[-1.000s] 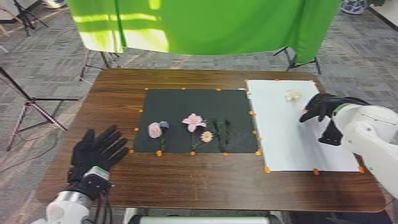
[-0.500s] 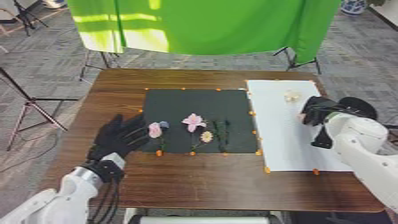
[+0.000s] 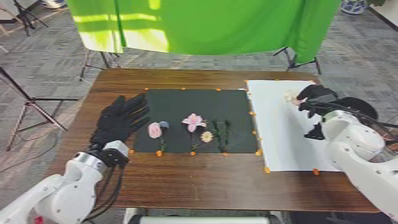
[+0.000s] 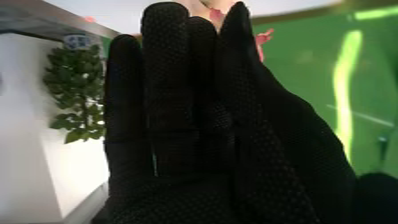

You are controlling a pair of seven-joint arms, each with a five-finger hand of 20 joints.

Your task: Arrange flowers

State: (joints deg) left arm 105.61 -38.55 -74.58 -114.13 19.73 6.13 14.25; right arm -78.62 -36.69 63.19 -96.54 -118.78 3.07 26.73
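Flowers Lay in a Row as Right Hand Hung by the Cream Bloom

In the head view, the black mat (image 3: 182, 105) lay on the brown wooden surface (image 3: 200, 187), with the white sheet (image 3: 289, 142) along its right side. On the mat's near half were the pink rose (image 3: 155, 131), a bluish bloom (image 3: 164, 125) just beside it, then the pink lily (image 3: 193, 121), the small peach daisy (image 3: 207, 136) near the lily's lower right, and dark green stems (image 3: 222, 134) farthest right. The cream flower (image 3: 291, 95) was on the far part of the white sheet. Orange markers (image 3: 160, 153) dotted the edges of mat and sheet. The left hand (image 3: 117, 122) was at the mat's left edge, its fingers straight and spread, with nothing in its grasp. The right hand (image 3: 320, 104) was over the sheet's right side, just beside the cream flower. Beyond the surface hung a green cloth (image 3: 204, 27).

In the right wrist view, the right hand (image 4: 191, 125) had its fingers straight and close together. Pink petals (image 4: 264, 38) showed beside and between its fingertips; whether it had hold of them could not be told. Farther off were the green cloth and a leafy plant (image 4: 75, 90).
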